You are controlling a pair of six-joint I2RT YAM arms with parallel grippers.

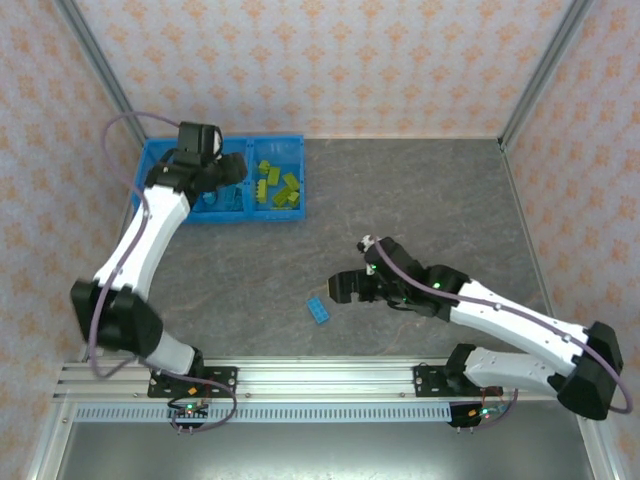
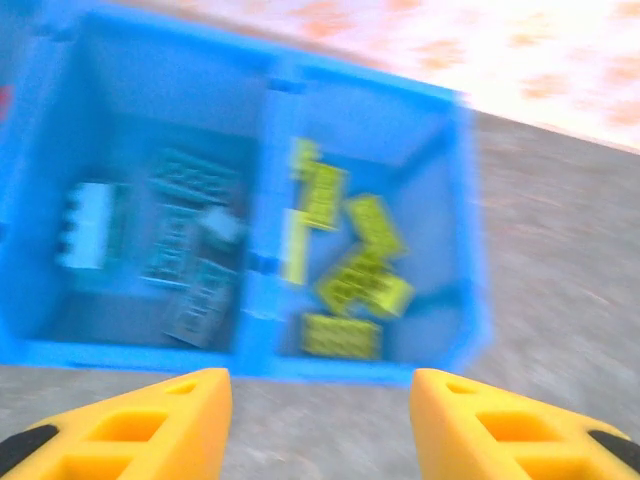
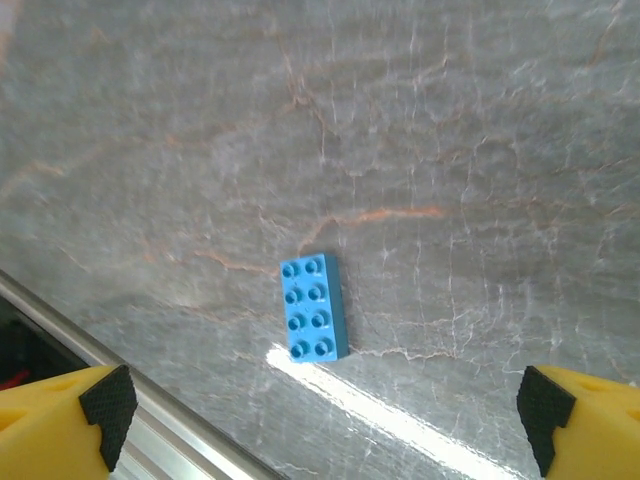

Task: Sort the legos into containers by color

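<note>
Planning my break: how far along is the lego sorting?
Nearly done, apparently. Of the bins, one holds lime green bricks, the next light blue bricks. Nothing is held: left gripper open over them, right gripper open over one loose blue brick on the table.

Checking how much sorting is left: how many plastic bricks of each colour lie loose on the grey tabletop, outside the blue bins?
Light blue rectangular studded plastic bricks: 1
Lime green studded plastic bricks: 0 loose; those seen lie in the bright blue plastic bin tray
Red bricks: 0
Total loose on the grey tabletop: 1
</note>
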